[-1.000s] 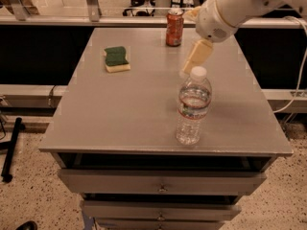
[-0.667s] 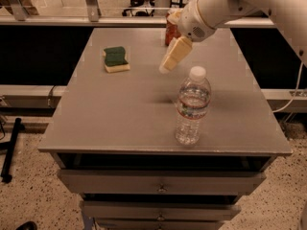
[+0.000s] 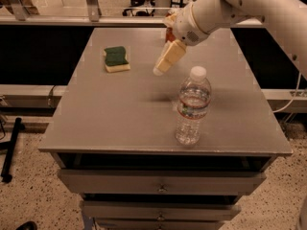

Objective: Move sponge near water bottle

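Observation:
The sponge (image 3: 116, 59), dark green on top over pale yellow foam, lies on the grey table (image 3: 120, 109) at its far left. The water bottle (image 3: 192, 106), clear with a white cap and a red label band, stands upright near the front right. My gripper (image 3: 160, 69) hangs above the table's middle back, between the two, to the right of the sponge and apart from it. It holds nothing.
An orange-red soda can (image 3: 169, 34) stands at the back of the table, mostly hidden behind my arm. Drawers sit under the table top. A glass partition with a rail runs behind the table. A black stand leg lies on the floor at left.
My gripper has moved left and slightly toward the front, away from the can and closer to the sponge. The sponge and bottle have not moved.

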Robot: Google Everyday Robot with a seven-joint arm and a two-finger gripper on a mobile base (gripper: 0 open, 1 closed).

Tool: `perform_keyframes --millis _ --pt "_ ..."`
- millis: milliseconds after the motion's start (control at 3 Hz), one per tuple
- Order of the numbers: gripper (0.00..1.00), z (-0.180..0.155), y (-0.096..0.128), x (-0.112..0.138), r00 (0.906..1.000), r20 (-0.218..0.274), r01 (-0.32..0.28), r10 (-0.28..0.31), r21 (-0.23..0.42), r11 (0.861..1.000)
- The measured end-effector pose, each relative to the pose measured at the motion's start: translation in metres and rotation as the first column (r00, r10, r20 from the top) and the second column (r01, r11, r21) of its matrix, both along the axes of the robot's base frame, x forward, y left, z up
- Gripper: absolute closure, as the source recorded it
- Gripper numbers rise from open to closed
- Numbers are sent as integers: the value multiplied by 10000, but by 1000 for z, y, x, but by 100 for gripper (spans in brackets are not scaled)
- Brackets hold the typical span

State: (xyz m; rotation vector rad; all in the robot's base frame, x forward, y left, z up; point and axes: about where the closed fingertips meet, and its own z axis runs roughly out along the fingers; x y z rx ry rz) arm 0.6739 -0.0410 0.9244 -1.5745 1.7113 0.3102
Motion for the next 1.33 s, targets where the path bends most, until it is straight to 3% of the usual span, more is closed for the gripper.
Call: perform_keyframes --millis 333,667,1333 --pt "0 -25 34 27 9999 -130 105 -93 927 9956" --pt "0 -39 52 47 9986 -302 476 -436 1491 9877" --pt "0 -67 104 60 9891 -1271 1074 -742 2789 9543"
